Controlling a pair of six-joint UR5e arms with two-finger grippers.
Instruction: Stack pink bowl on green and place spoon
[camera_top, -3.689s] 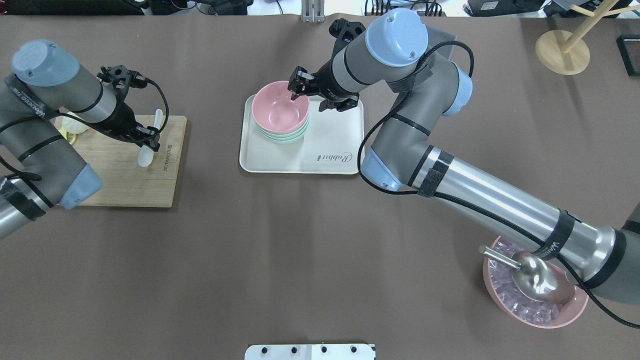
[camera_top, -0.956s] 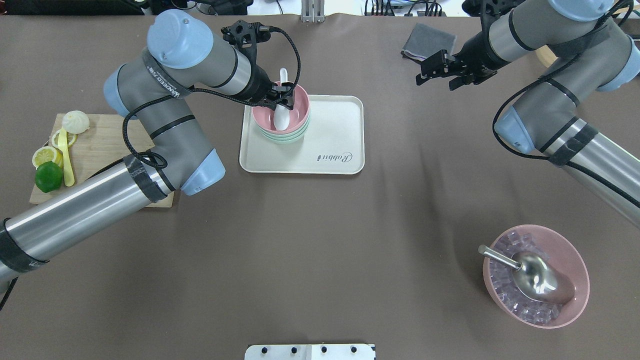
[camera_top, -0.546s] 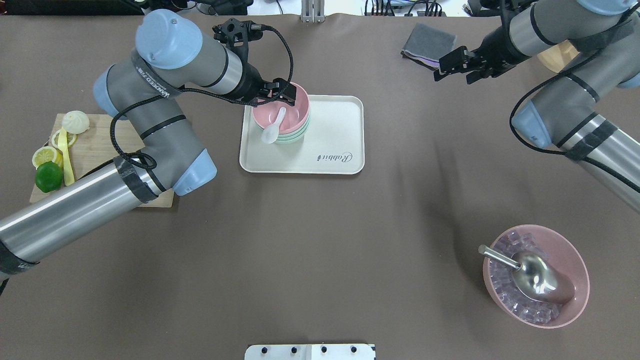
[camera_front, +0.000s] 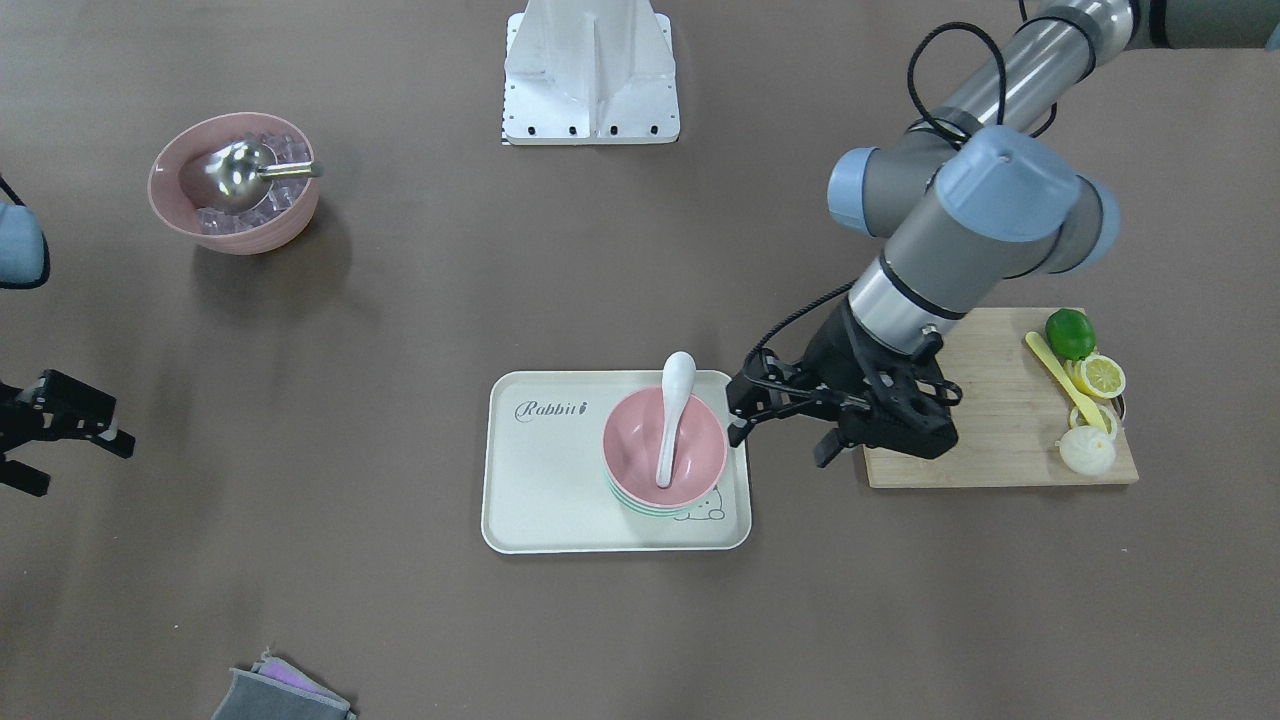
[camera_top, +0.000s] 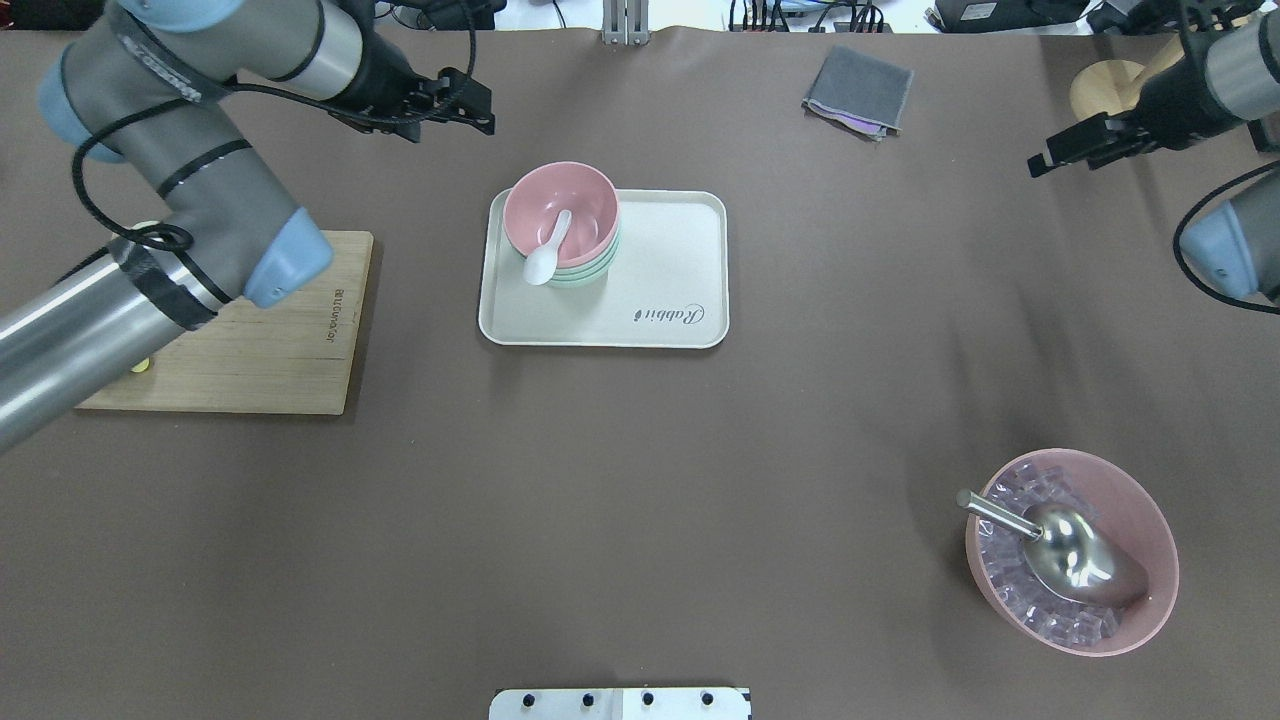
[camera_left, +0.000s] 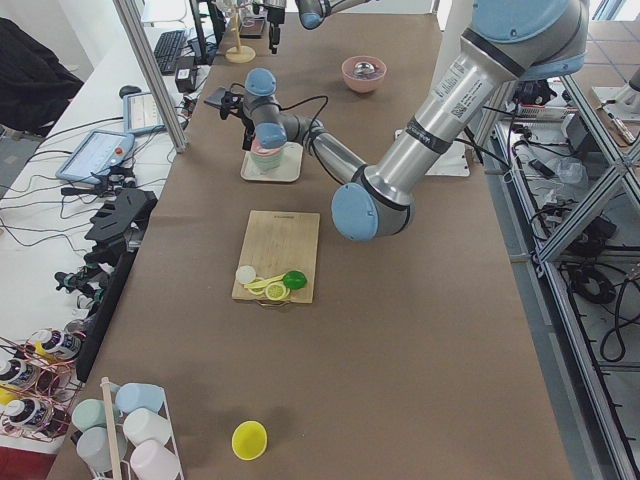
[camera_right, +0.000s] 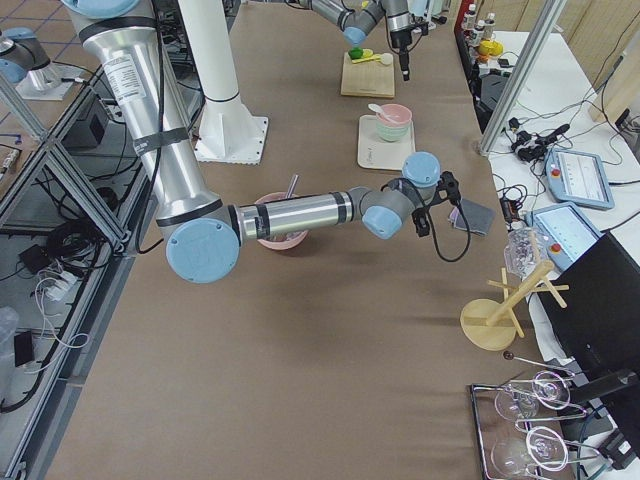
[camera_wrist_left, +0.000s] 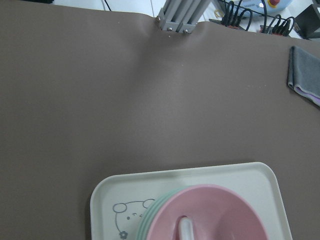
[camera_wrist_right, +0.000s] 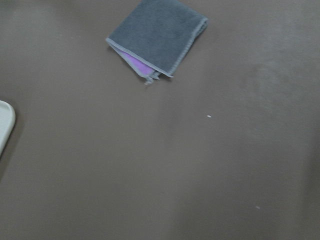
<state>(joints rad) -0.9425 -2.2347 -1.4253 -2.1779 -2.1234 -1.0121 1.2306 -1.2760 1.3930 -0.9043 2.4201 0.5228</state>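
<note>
Just off the tray, the left arm's jaws hang spread and empty; the right arm's jaws, well apart from it, are spread and empty too. On the tray, the pink bowl sits nested on the green bowl, with the white spoon resting inside.

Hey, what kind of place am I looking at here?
Probably a robotics lab staged as a kitchen: an aluminium frame post, a tablet beside the table, and a cutting board holding a lime.

L arm hides half the board overhead (green bowl mostly under pink bowl).
</note>
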